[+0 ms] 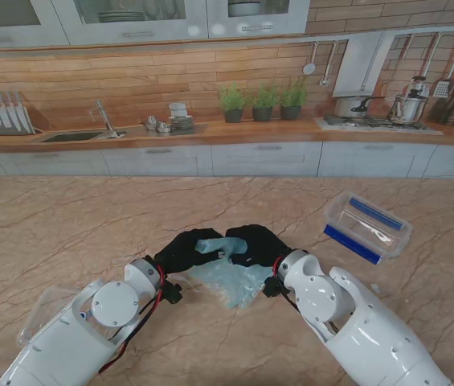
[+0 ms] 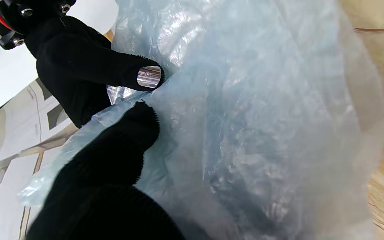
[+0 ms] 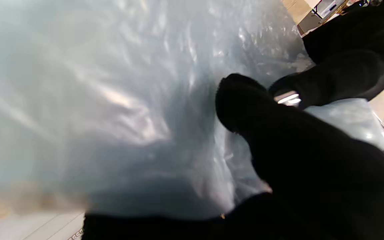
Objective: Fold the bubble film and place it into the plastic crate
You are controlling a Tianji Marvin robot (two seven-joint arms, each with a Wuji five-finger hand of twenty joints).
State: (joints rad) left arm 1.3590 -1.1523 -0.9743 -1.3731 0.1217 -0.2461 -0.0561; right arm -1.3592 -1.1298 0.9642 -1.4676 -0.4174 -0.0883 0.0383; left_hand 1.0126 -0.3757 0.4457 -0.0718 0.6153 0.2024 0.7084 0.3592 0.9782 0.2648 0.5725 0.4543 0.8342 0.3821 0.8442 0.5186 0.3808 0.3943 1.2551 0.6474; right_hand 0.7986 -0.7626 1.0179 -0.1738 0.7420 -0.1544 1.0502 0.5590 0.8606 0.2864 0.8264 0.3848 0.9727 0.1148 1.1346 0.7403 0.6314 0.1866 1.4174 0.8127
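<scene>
Bubble film (image 1: 231, 277) bunched at counter (image 1: 66, 225) centre, near our side, held at its far edge between our two hands. Left hand (image 1: 185, 250) closing on film; right hand (image 1: 255, 244) opening, letting go of it. Crate (image 1: 366, 227) well apart, to right, open. Risks, as we judge: slick film slipping from pinch; uneven pull tearing it or spoiling fold; loose bundle springing open before reaching crate.
</scene>
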